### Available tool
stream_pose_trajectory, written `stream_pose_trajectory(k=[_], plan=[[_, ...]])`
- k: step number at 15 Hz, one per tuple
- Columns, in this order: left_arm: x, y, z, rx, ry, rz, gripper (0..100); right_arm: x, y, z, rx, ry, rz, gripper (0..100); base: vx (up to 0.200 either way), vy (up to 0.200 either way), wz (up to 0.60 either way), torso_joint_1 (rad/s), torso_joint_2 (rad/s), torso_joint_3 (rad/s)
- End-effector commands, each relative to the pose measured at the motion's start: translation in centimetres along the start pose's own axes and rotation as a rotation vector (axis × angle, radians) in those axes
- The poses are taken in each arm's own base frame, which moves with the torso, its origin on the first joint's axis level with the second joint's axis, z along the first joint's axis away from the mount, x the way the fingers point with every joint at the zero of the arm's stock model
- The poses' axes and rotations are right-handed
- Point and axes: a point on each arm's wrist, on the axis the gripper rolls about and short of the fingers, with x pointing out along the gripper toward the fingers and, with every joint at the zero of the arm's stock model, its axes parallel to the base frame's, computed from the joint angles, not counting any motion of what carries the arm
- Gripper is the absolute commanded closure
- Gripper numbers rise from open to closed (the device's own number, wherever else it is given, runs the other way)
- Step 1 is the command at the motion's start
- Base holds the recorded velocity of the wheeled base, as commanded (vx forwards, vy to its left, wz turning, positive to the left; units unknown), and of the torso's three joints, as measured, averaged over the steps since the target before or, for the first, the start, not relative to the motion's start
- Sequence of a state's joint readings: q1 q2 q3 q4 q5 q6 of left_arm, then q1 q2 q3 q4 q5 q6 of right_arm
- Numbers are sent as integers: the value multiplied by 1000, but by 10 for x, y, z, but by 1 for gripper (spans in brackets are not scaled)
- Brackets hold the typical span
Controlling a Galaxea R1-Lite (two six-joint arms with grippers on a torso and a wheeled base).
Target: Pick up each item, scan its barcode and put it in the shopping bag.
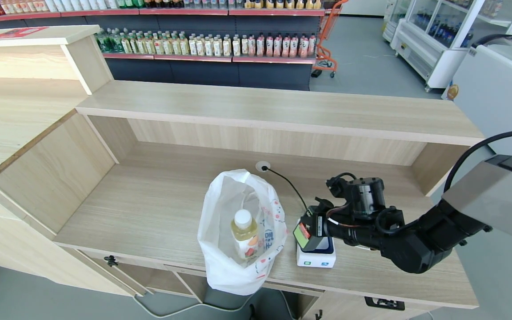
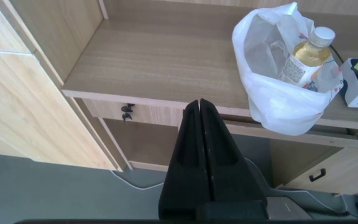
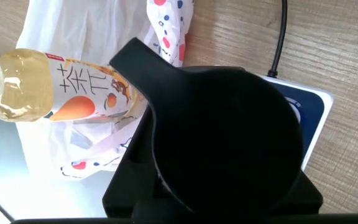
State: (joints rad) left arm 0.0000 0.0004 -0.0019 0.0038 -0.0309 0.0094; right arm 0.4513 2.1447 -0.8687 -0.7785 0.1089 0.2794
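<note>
A white shopping bag [image 1: 225, 262] stands open at the counter's front edge, with a tea bottle [image 1: 244, 233] upright inside; both show in the left wrist view as bag [image 2: 278, 106] and bottle [image 2: 306, 56]. Just right of the bag, my right gripper [image 1: 316, 224] is shut on a black item [image 1: 302, 233] with a green and red label, holding it over the white scanner [image 1: 316, 258]. From the right wrist the dark round item [image 3: 229, 137] hides most of the scanner [image 3: 312, 112], with the bottle [image 3: 48, 93] beside it. My left gripper [image 2: 199, 143] hangs shut and empty, high in front of the counter.
The scanner's black cable [image 1: 287, 184] runs back to a hole [image 1: 262, 166] in the counter. A raised wooden shelf [image 1: 282, 106] borders the back, with side walls left and right. Drawers with a dark handle [image 2: 127, 112] lie under the counter. Bare counter stretches left of the bag.
</note>
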Motion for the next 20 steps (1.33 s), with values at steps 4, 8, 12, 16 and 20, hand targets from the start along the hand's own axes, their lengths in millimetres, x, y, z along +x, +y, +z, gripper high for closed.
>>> stream_pose_trajectory(k=[4, 8, 12, 16, 20], plan=[[0, 0, 0, 0, 1, 0, 100, -5, 2, 4, -1, -13, 2, 100, 0, 0, 0, 0, 0, 0], [0, 0, 0, 0, -1, 0, 100, -89, 13, 59, -160, -272, -202, 100, 0, 0, 0, 0, 0, 0], [0, 0, 0, 0, 1, 0, 100, -142, 0, 68, -272, -349, -275, 100, 0, 0, 0, 0, 0, 0], [0, 0, 0, 0, -1, 0, 100, -143, 1, 75, -292, -371, -279, 100, 0, 0, 0, 0, 0, 0], [0, 0, 0, 0, 1, 0, 100, -136, -1, 70, -325, -340, -283, 100, 0, 0, 0, 0, 0, 0]])
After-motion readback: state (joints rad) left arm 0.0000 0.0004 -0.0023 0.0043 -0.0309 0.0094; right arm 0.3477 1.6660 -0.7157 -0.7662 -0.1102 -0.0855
